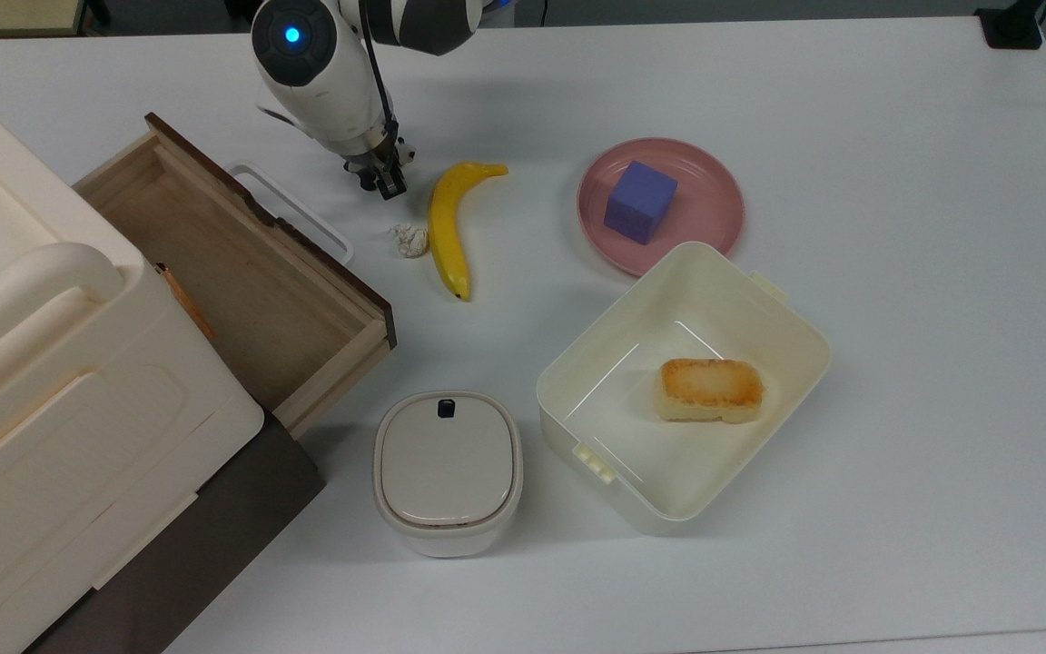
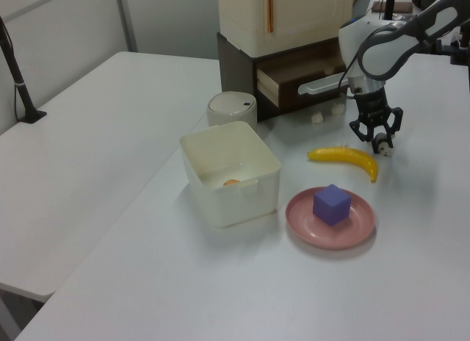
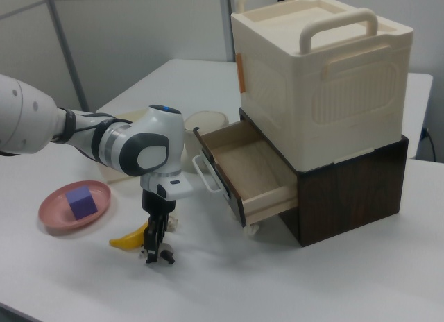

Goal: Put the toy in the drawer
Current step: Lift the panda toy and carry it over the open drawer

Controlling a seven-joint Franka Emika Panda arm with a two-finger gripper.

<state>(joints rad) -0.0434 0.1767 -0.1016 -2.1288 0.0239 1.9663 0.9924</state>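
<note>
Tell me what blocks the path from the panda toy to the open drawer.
Nothing visible does. The toy sits at the gripper, and bare table lies between it and the drawer; only the drawer's front panel and white handle must be cleared.

We see a yellow curved banana (image 1: 447, 224), a purple cube (image 1: 639, 201) on a pink round plate (image 1: 715, 204), and a light-wood drawer (image 1: 241, 282) fronted dark brown.

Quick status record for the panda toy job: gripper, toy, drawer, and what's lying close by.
gripper: down at the table, fingers either side of the toy
toy: on the table, between the fingers, not lifted
drawer: pulled open, nothing inside
banana: on the table, just to the top view's right of the gripper
whitish wad: touching or nearly touching the banana, on the top view's left of it
purple cube: on the pink plate
</note>
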